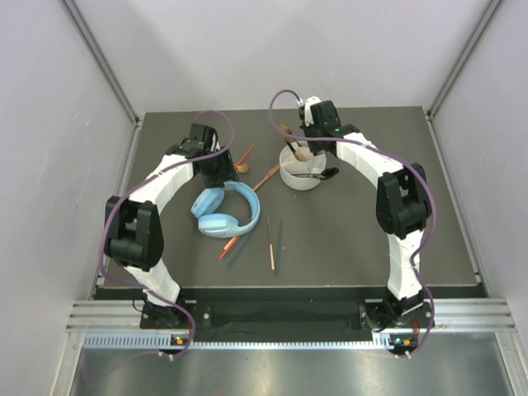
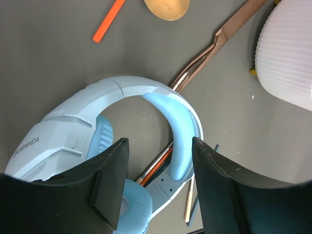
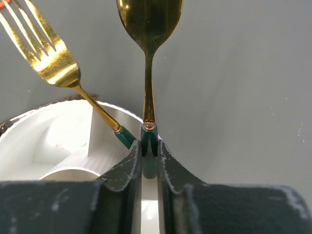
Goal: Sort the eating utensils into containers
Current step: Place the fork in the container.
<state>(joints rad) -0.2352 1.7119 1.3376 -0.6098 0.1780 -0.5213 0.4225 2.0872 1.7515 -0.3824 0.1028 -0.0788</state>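
Observation:
My right gripper [image 3: 149, 148] is shut on the teal handle of a gold spoon [image 3: 148, 19], held upright over the round white container [image 3: 53, 114]. A gold fork [image 3: 48, 61] with a teal handle leans in that container. From above, the right gripper [image 1: 303, 142] hangs over the container [image 1: 299, 177]. My left gripper [image 2: 161, 165] is open, with nothing between its fingers, just above the headphones [image 2: 122, 92]. An orange and a dark chopstick [image 2: 157, 166] lie under the headband. A bronze knife-like utensil [image 2: 214, 44], a gold spoon bowl [image 2: 167, 7] and an orange chopstick [image 2: 109, 19] lie beyond.
Light blue headphones [image 1: 227, 210] lie mid-table under the left gripper [image 1: 216, 169]. Loose chopsticks [image 1: 271, 246] lie in front of them. A black spoon [image 1: 328, 173] rests at the container's right side. Grey walls close in the table on three sides.

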